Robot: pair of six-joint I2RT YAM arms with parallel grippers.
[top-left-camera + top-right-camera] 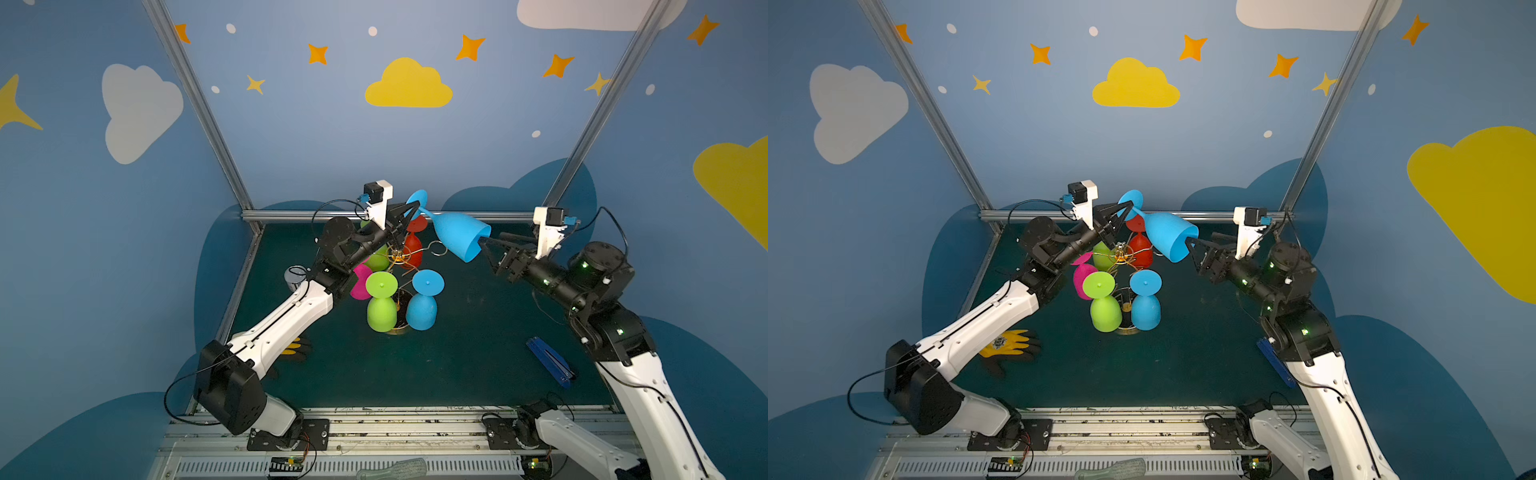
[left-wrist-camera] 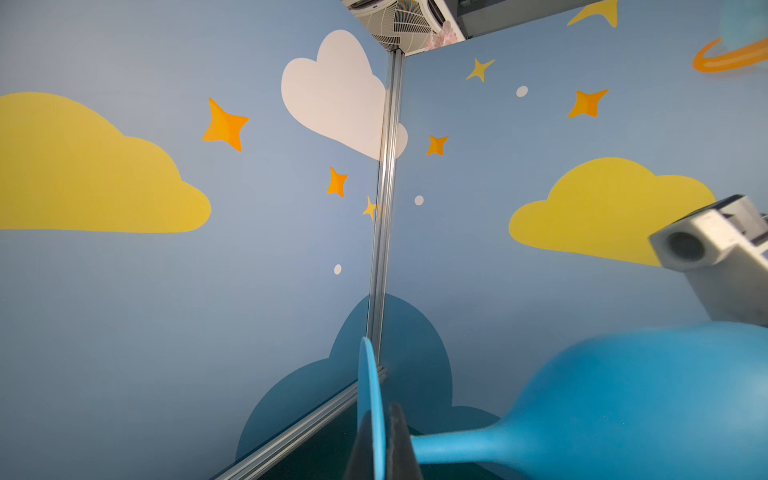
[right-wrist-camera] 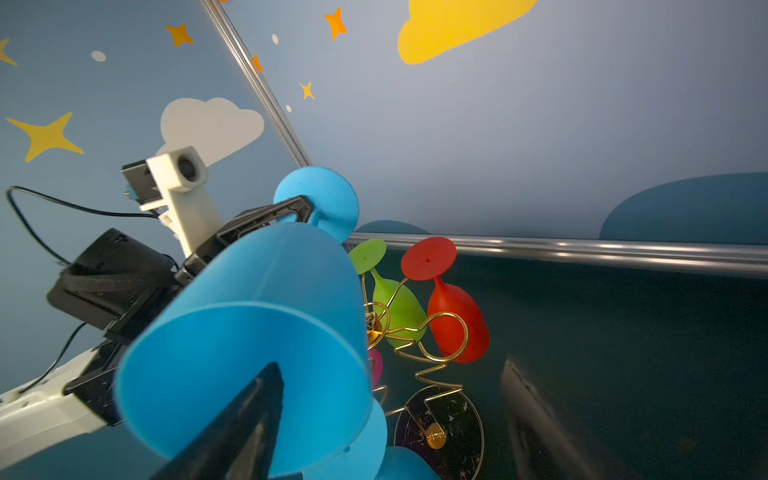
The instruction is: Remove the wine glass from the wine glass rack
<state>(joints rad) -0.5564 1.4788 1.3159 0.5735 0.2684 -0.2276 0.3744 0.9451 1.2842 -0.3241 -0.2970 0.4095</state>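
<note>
The left fingers (image 2: 401,449) pinch the foot of the blue wine glass (image 1: 455,235). The right fingers (image 3: 237,424) stand apart, one inside its bowl, the other a blur. The glass is held tilted, clear of the wine glass rack (image 3: 457,415), at two o'clock from its hub in both top views. A yellow glove (image 1: 1009,343) lies half hidden under the left arm (image 1: 984,320). The counter (image 1: 457,365) is dark teal, and the blue walls (image 1: 374,145) bear clouds (image 1: 409,85) and stars (image 1: 318,54).

Dark teal tabletop (image 1: 457,357), wine glass rack (image 1: 1120,254) upright, yellow glove (image 1: 1009,343), blue bar (image 1: 548,362)
</note>
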